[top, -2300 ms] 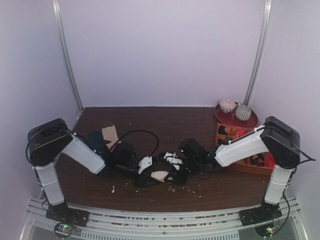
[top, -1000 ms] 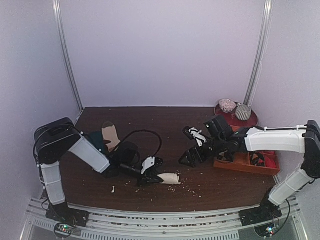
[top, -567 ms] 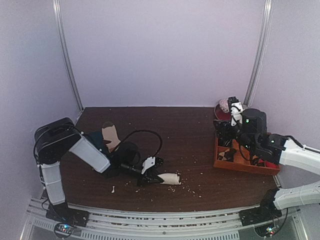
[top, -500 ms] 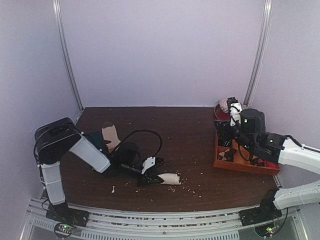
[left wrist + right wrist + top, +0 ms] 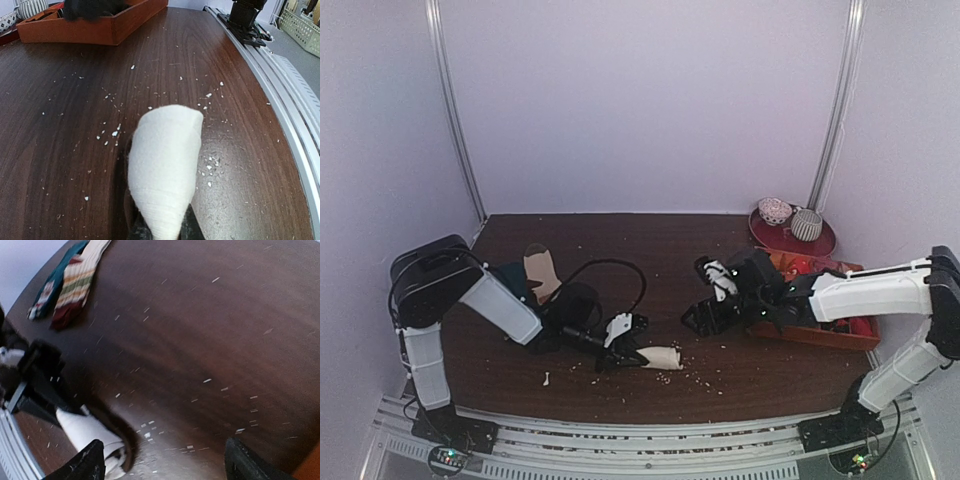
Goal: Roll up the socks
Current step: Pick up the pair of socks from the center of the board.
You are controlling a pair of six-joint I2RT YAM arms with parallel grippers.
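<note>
Socks: you are looking at one cream roll, the socks, lying on the near middle of the desk among pale flecks.
Long axis: the roll is running left to right across the desk. Its narrow left end is caught, and its blunt free end is pointing right, toward the orange tray.
Left end effector: it is pinching the left end of the socks, with its fingers pressed in on the fabric and sitting low by the desk.
Right end effector: its fingers are standing spread wide with nothing between them, hanging over bare desk just left of the tray.
Direction: from the right end effector, the socks are lying to the left and nearer to you, close but not touching. In the right wrist view they are showing low at one side, outside the gap between the fingers.
Nearer arm: the left one is already gripping the roll. The right one is the free one, and it is facing the roll's open end.
Judgement: you are probably needing a short move left and toward the near edge, meeting the free end along the roll's axis rather than across it.
Other socks: the striped sock and the teal sock are lying at the far left, well apart from the roll.
</note>
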